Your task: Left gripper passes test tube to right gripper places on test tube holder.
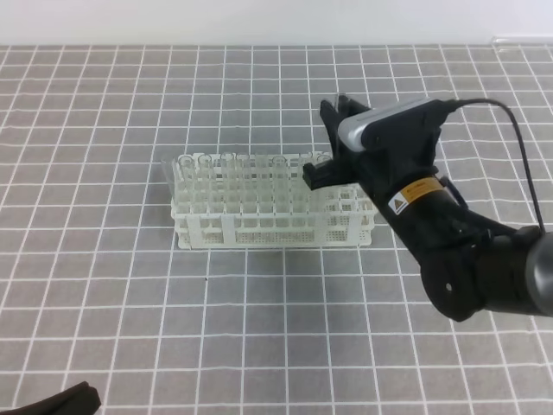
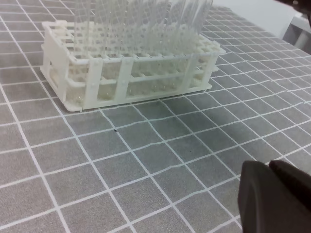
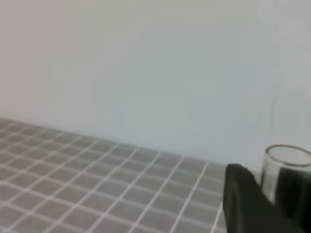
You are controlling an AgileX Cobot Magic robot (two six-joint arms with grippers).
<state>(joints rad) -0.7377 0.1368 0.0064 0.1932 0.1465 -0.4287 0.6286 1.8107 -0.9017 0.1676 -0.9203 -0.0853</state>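
Note:
The white test tube holder [image 1: 259,232] [image 2: 92,82] stands mid-table with several clear tubes upright in it. My right gripper [image 1: 322,143] [image 3: 272,194] hovers over the holder's right far corner, pointing left. In the right wrist view a clear test tube [image 3: 287,167] stands upright between the black fingers [image 3: 243,204], its open rim showing, and the gripper is shut on it. In the high view that tube is hard to tell from the others beside it. Only a dark sliver of my left gripper [image 1: 54,402] shows at the bottom left edge. One black finger [image 2: 272,199] fills the left wrist view's lower right corner.
A grey mat with a white grid [image 1: 259,328] covers the table. A pale wall [image 3: 146,63] rises behind the table's far edge. A small clear glass item [image 1: 501,39] lies at the back right. The right arm's black cable [image 1: 518,147] loops above its wrist.

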